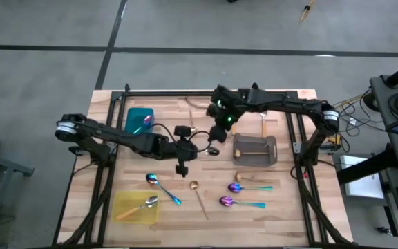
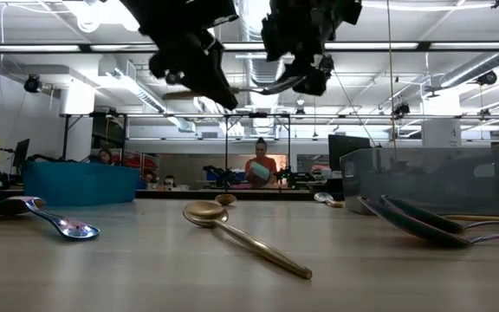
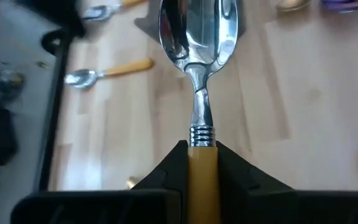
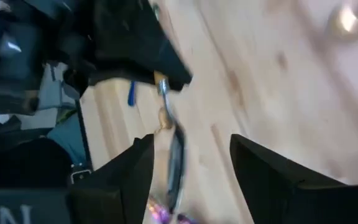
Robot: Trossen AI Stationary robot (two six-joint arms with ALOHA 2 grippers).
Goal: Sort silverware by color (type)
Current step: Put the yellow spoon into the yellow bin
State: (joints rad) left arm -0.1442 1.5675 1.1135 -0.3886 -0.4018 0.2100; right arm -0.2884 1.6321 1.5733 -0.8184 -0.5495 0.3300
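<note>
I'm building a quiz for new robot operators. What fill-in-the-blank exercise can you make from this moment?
1. The left gripper is shut on the ____ handle of a silver spoon.
2. The right gripper has its fingers ____, with the spoon's bowl between them.
3. A thin gold spoon lies bare on the ____ table.
4. The grey tray holds spoons of ____ colour.

Missing words: orange; open; wooden; gold

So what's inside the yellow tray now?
One orange-handled spoon lies in the yellow tray, bowl toward the far right corner. Nothing else shows there, and no arm covers it.
</note>
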